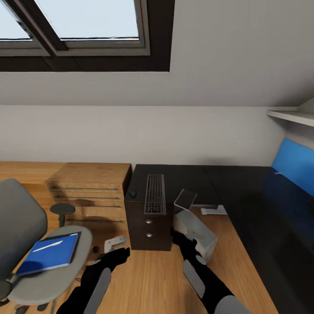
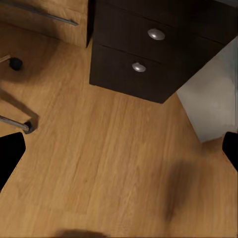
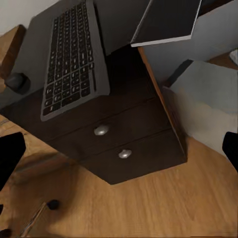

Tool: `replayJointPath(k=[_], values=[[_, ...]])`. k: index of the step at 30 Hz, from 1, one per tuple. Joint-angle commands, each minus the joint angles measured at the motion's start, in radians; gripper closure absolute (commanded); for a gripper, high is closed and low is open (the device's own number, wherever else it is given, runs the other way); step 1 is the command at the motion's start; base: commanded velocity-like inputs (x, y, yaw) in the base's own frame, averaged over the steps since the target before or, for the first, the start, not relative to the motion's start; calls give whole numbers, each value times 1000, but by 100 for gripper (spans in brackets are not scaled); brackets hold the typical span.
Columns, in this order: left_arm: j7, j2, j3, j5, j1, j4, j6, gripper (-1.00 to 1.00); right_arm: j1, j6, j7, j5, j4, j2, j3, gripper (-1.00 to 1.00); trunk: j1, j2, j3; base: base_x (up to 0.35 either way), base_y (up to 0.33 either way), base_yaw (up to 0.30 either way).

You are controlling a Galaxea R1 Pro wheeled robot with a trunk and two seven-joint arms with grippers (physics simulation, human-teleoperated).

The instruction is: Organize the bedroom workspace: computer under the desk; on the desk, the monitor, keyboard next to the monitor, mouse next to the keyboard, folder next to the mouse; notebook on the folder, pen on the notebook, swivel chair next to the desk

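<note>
Dark desk (image 1: 244, 192) runs along the wall, drawer unit (image 1: 148, 229) at its near left end with two round knobs. Keyboard (image 1: 155, 193) lies flat on the desk top above the drawers, mouse (image 1: 131, 193) just beside it on its left. Light wood cabinet (image 1: 89, 185) stands left of the desk, touching or nearly so. White computer (image 1: 196, 233) sits on the wooden floor (image 1: 148, 279) right of the drawers, tucked partly under the desk, a thin dark slab with a white edge lying at the desk edge above it. Blue monitor (image 1: 294, 168) at far right on the desk, only part of it in frame. Small white object on the floor behind the computer, can't tell what.

Grey swivel chair (image 1: 26, 244) at left; blue folder (image 1: 50, 253) on its seat, white pen (image 1: 48, 246) lying on top. Notebook can't be told apart from the folder.

Left gripper (image 1: 114, 255) low over bare floor in front of the drawers, jaws wide apart, nothing held. Right gripper (image 1: 185, 242) just in front of the computer, jaws spread wide, holding nothing. Folder well off to the left of both grippers; keyboard beyond and above them.
</note>
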Motion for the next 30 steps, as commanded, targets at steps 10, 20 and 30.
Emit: replayJointPath(k=[10, 20, 30], values=[[11, 6, 15, 8, 2, -114, 49, -100, 33, 95, 251, -196, -50, -42, 9, -100, 12, -22, -11, 42, 0, 0], [206, -3, 6, 16, 2, -110, 48, -100, 40, 101, 278, -200, -51, -48, 8, -100, 51, -92, -42, 3, 4, 0], [209, -5, 4, 16, 2, -102, 48, -100, 40, 100, 278, -200, -49, -48, 7, -100, 89, -162, -74, 141, 195, 0]])
